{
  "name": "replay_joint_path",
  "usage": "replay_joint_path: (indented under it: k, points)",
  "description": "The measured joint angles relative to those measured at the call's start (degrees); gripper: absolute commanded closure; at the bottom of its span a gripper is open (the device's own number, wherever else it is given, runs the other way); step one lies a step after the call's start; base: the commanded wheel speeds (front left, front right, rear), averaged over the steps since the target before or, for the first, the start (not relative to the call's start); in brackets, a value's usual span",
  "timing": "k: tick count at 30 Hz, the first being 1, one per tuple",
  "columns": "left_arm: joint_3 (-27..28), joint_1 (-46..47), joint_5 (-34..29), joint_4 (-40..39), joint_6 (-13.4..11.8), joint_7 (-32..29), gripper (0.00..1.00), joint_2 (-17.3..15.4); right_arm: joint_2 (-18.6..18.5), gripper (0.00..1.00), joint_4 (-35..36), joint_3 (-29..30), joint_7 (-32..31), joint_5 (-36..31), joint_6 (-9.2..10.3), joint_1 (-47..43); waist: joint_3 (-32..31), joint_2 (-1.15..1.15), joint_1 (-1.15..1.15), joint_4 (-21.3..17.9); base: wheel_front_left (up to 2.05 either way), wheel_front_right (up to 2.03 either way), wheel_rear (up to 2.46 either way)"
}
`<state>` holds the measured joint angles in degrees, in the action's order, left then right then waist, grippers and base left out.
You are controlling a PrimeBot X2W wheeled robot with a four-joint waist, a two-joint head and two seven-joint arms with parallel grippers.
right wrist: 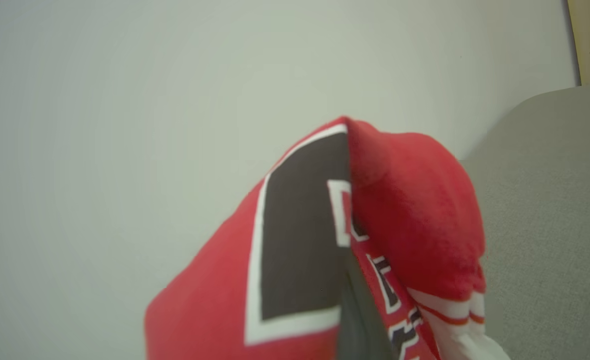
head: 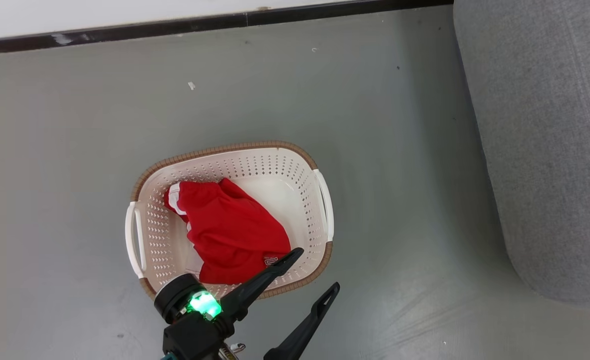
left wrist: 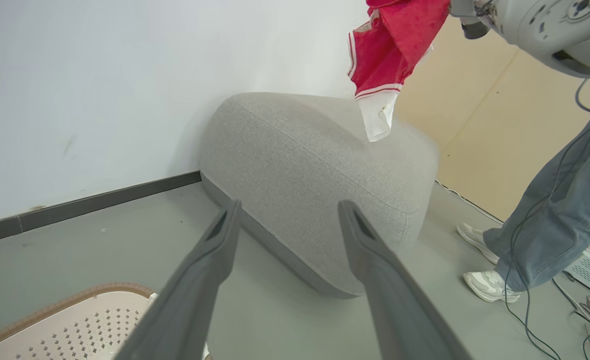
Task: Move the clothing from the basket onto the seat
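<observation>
Clothing: two red pieces.

Item one: crumpled garment (head: 229, 235), white trim, lying inside the cream perforated basket (head: 305, 165), lower centre of the head view. The left gripper (head: 316, 270) sits at the basket's lower-right rim with fingers spread wide. One fingertip is at the garment's lower edge; contact not discernible.

Item two: hanging garment (left wrist: 390, 55), black-and-white lettering, pinched in the right gripper (right wrist: 355, 290). It dangles at upper right of the left wrist view, seen against the grey seat (left wrist: 315, 170).

Also: person's jeans leg (left wrist: 560, 220), right edge.
</observation>
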<state>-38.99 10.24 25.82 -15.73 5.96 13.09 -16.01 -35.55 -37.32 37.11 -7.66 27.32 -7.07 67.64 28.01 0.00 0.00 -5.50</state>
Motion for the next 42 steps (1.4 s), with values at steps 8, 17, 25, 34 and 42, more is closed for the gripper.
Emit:
replay_joint_path:
  k: [8,17,25,34,42]
  points:
    - [0.54,0.03,0.01,-0.78,-0.02,-1.80,0.00,-0.77,-1.93,1.00,-0.77,0.92,-1.60,-1.98,0.00,1.26,2.53,0.00,0.00,0.47,0.00,0.00,0.00]
    - [0.78,-0.01,0.35,-2.54,-0.34,-5.05,0.00,-2.70,1.33,1.00,-5.57,4.45,-1.40,-2.08,0.00,-2.90,6.39,0.00,0.00,0.53,0.00,0.00,0.00]
    - [2.20,0.85,0.10,-4.93,-1.13,-6.23,0.00,-3.77,4.36,1.00,-7.71,7.13,0.99,-0.46,0.00,-5.00,9.83,0.00,0.00,0.09,0.00,0.00,0.00]
    - [4.39,3.75,-0.85,-6.75,-1.86,-6.54,0.00,-4.02,8.72,1.00,-8.81,4.88,4.28,-0.12,0.00,-9.12,13.47,0.00,0.00,-1.13,0.00,0.00,0.00]
    - [5.30,5.31,-1.33,-6.48,-2.01,-5.72,0.00,-4.13,10.72,0.80,-9.58,1.98,8.27,-1.78,0.00,-10.74,14.59,0.00,0.00,-3.22,0.00,0.00,0.00]
